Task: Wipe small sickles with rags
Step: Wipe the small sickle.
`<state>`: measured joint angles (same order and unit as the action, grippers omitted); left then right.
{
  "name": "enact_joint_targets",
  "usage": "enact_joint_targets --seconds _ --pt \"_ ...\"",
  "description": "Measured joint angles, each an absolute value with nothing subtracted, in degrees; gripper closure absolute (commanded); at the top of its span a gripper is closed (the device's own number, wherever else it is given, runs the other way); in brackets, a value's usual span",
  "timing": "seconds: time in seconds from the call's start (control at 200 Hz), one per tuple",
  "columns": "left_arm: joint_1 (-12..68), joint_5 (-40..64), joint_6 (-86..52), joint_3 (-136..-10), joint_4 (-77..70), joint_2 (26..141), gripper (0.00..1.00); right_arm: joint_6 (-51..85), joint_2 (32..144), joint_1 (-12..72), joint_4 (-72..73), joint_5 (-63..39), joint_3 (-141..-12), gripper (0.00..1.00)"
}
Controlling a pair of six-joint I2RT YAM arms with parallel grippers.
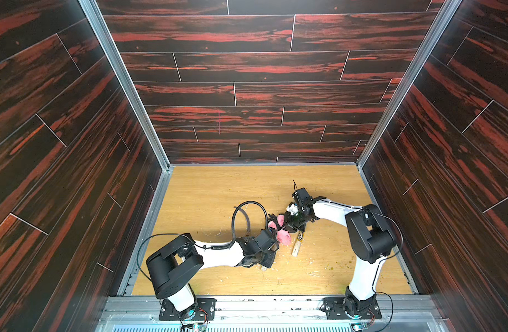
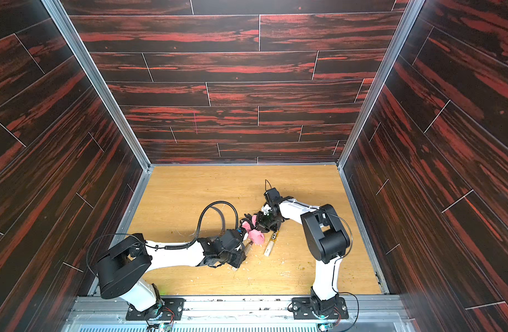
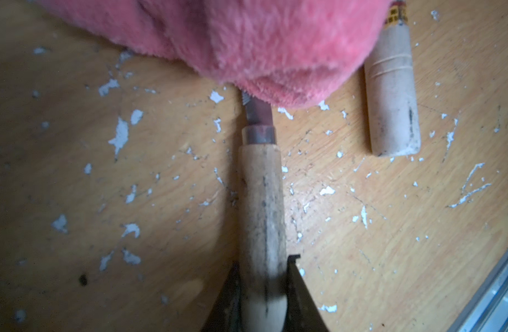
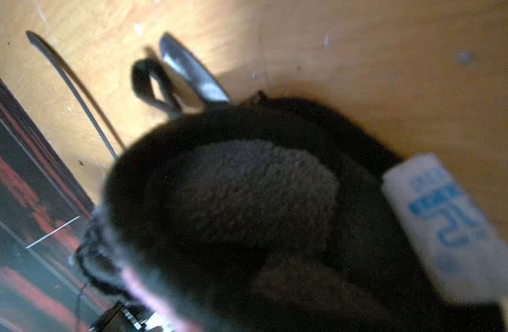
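Note:
My left gripper (image 3: pixel 263 264) is shut on the pale wooden handle of a small sickle (image 3: pixel 261 195). The sickle's blade runs under the pink fluffy rag (image 3: pixel 247 43), and its grey tip (image 4: pixel 189 72) pokes out past the rag beside the rag's black loop (image 4: pixel 149 83). In both top views my right gripper (image 1: pixel 287 227) presses into the bunched rag (image 1: pixel 284 238) from the right, shut on it. In the right wrist view the rag (image 4: pixel 247 186) is a dark blur that hides the jaws. A second sickle (image 1: pixel 296 247) with a yellow-black band lies just right of the rag.
A thin dark curved blade (image 1: pixel 246 219) lies left of the rag, inside the loop of the left arm's cable (image 1: pixel 248 203). White flecks and scratches (image 3: pixel 120 135) cover the wooden table (image 1: pixel 218 186). Dark walls close the table in on three sides.

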<state>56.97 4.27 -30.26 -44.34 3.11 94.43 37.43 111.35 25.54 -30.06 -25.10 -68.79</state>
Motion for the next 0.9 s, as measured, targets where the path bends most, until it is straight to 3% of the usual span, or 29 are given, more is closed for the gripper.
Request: enact_joint_targets --seconds 0.391,0.897 --pt "56.84 3.2 -30.89 -42.83 0.05 94.06 1.0 34.35 120.31 22.79 -40.47 -25.8 -83.2 1.0" --pt "56.93 3.7 -30.0 -42.11 -1.48 94.02 1.0 32.49 128.35 16.6 -32.51 -21.8 -99.39 1.0"
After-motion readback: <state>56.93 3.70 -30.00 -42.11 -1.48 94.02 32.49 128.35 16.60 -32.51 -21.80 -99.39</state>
